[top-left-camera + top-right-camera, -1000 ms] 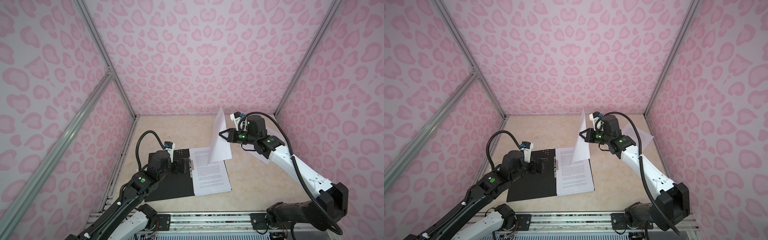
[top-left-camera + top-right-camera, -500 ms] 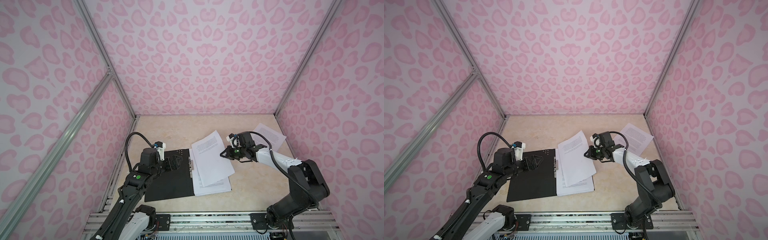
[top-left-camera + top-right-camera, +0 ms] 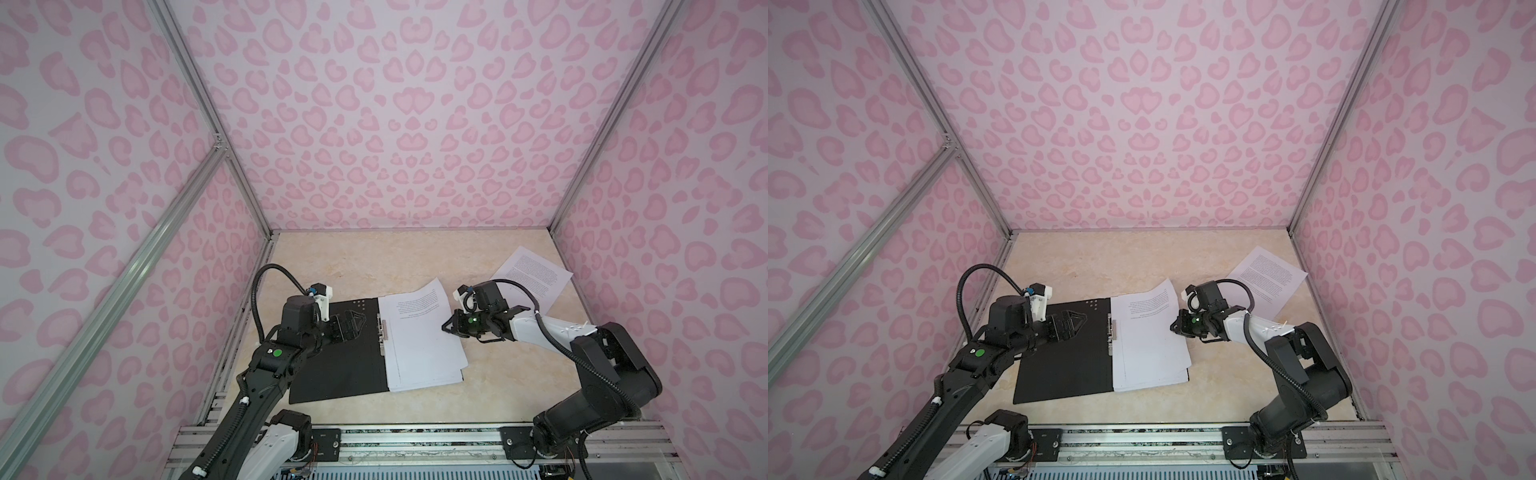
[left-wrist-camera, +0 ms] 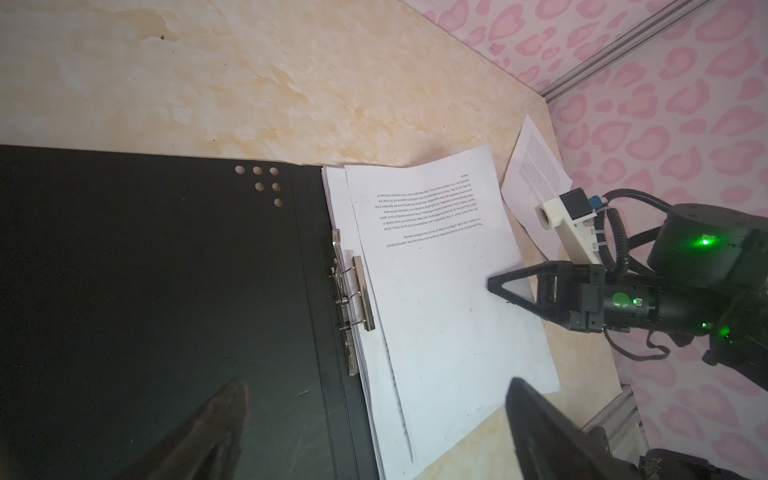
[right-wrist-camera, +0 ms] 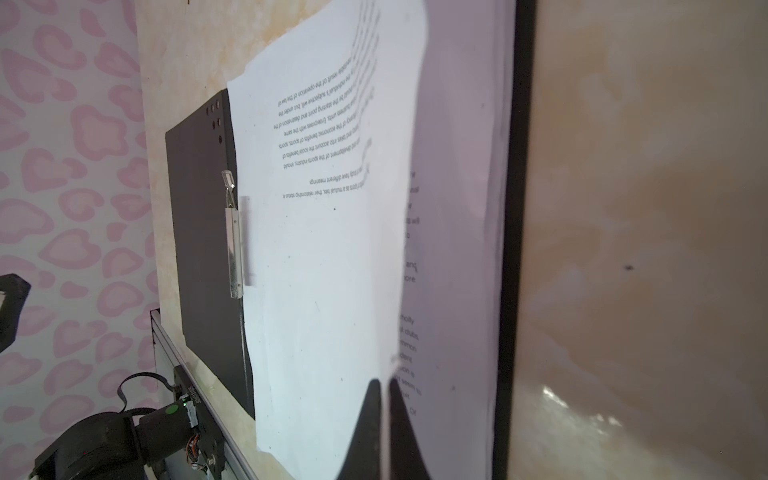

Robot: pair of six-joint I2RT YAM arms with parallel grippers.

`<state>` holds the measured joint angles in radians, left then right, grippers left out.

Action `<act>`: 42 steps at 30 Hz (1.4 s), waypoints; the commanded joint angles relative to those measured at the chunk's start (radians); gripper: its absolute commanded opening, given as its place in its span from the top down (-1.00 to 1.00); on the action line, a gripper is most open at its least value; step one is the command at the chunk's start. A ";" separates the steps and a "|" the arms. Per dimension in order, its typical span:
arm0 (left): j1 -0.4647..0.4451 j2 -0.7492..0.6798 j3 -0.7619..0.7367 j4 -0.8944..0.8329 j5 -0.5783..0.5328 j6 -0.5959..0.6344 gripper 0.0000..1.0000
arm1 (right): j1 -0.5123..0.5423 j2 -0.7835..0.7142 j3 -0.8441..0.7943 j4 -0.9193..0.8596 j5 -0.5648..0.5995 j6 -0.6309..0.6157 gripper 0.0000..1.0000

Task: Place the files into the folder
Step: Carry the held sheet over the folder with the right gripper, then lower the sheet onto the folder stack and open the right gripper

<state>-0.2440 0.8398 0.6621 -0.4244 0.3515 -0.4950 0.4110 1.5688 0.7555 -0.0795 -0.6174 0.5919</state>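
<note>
Over the right half of the folder, on the stack of files already there: top sheet lies nearly flat, long axis roughly parallel to the spine clip, slightly skewed. On its outer long edge, away from the clip, the right pincer is clamped shut; release looks next. Over the folder's black left flap the left pincer is spread wide, empty. One loose sheet lies on the counter well beyond the folder, right arm nearer. A second ago the held sheet stood upright in the air.
</note>
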 commanded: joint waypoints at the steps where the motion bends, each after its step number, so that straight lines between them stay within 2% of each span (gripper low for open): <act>1: 0.001 0.006 -0.002 0.002 0.007 0.010 -0.96 | 0.011 0.010 -0.005 0.047 0.009 0.023 1.00; 42: 0.000 0.020 0.001 0.006 0.008 0.016 -0.97 | 0.087 0.057 -0.019 0.093 0.010 0.055 1.00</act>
<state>-0.2436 0.8589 0.6621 -0.4248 0.3523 -0.4911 0.4961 1.6192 0.7395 -0.0040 -0.6098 0.6514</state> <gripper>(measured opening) 0.981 0.064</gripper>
